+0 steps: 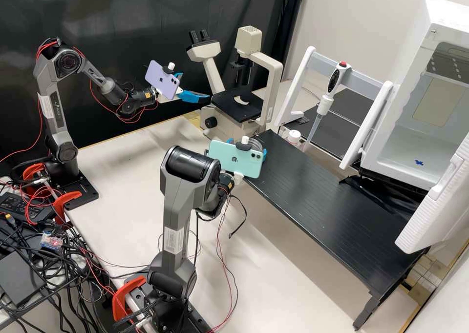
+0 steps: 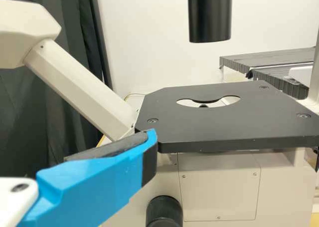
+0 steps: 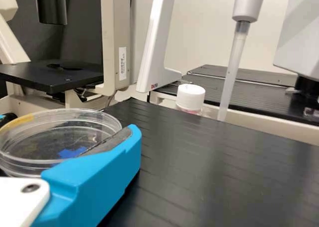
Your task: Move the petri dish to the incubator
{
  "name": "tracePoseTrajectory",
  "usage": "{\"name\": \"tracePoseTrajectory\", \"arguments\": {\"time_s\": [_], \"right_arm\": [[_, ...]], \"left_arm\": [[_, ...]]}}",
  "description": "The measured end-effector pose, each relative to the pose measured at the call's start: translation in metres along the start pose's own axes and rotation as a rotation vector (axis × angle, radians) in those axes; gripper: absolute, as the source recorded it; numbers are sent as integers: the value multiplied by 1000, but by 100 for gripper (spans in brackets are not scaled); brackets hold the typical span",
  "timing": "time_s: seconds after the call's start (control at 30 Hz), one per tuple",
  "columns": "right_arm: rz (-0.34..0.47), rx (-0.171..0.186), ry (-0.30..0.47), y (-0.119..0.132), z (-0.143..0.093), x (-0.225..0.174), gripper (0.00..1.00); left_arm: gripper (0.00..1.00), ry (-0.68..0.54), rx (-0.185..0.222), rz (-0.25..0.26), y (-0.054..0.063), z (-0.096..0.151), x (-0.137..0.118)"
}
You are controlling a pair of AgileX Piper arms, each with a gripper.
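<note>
Petri dish [image 3: 94, 116]: is showing clear, smooth plastic, glossy along the rim.
Incubator [image 1: 410, 74]: is presenting smooth white walls, like plastic.
Black counter [image 1: 317, 201]: is displaying a finely grooved top, softly catching light.
Pale counter [image 1: 273, 255]: is looking smooth, nearly matt.
Microscope stage [image 2: 199, 132]: is appearing matt black, smooth.
Bottle cap [image 3: 191, 95]: is looking like white plastic.
Curtain [image 1: 122, 6]: is hanging in dark, creased cloth.

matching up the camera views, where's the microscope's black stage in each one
High view: black stage, upper middle, on the beige microscope.
Left wrist view: black stage, beyond the blue finger.
Right wrist view: black stage, beyond the petri dish.
Shared landmark: the slanted beige eyepiece tube beside it.
</note>
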Motion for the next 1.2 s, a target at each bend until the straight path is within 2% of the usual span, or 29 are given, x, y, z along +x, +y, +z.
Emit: {"name": "tracePoseTrajectory", "arguments": {"time_s": [0.1,0.23,0.37,0.67,0.83,0.9,1.03,1.2], "right_arm": [[35,-3,-17,11,5,-12,0],[95,5,-78,29,21,-29,0],[168,27,-146,54,44,-48,0],[347,42,-280,109,91,-69,0],[451,11,-302,146,107,-62,0],[478,-5,-294,159,110,-55,0],[516,-13,-296,184,115,-38,0],[571,20,-339,214,126,-15,0]], "left_arm": [[100,0,0,0,0,0,0],[100,0,0,0,0,0,0],[100,0,0,0,0,0,0],[100,0,0,0,0,0,0],[100,0,0,0,0,0,0],[100,0,0,0,0,0,0],[100,0,0,0,0,0,0],[100,0,0,0,0,0,0]]}}
